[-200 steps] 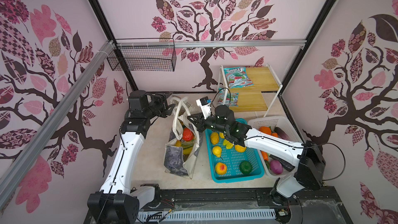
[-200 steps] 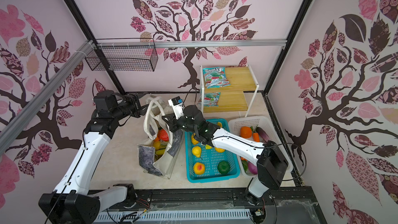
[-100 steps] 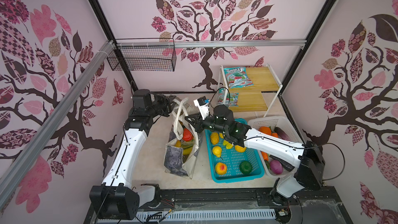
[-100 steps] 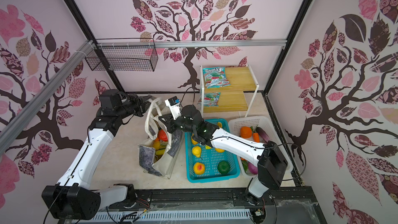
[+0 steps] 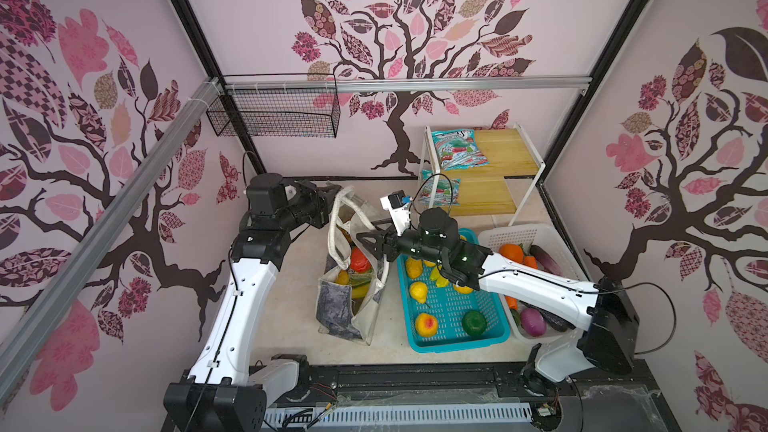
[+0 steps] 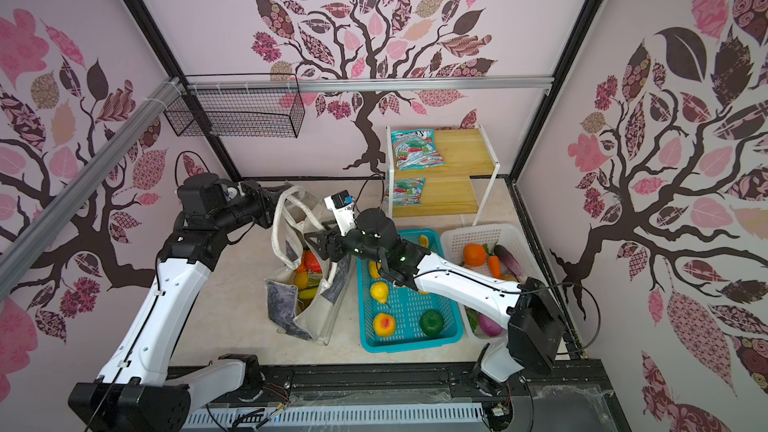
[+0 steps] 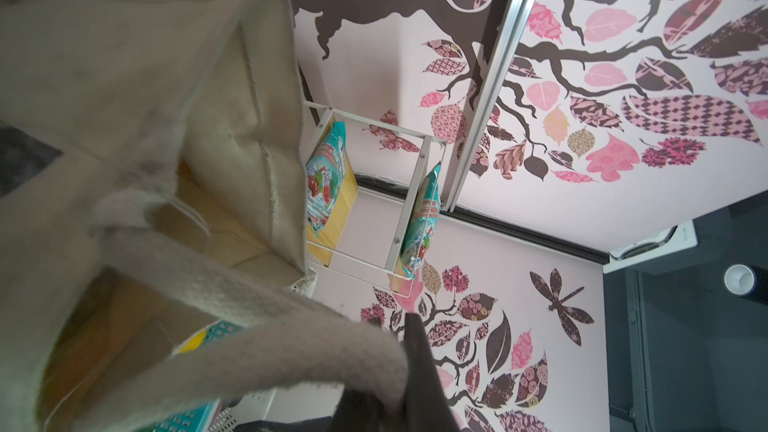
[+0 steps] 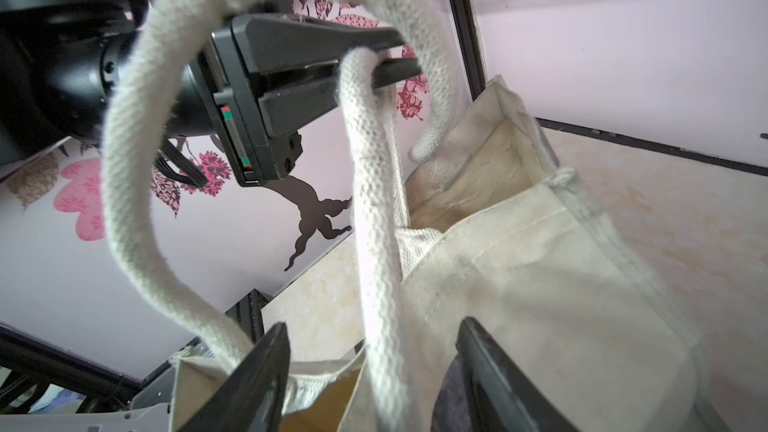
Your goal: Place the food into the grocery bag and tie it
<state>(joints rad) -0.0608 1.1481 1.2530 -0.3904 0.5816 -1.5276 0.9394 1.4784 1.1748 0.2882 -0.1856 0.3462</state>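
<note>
Cream handle (image 8: 374,209): we see left gripper (image 8: 395,64) clamped on it, lifted for tying.
Right gripper (image 8: 374,371): jaws apart astride that handle.

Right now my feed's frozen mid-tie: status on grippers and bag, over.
Left gripper shut on a tote handle. Right gripper open, jaws either side of that handle. Tote standing, food inside, handles untied. Teal basket close alongside.

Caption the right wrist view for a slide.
Left gripper pinches one handle of the cream bag; open right gripper straddles the same handle.
</note>
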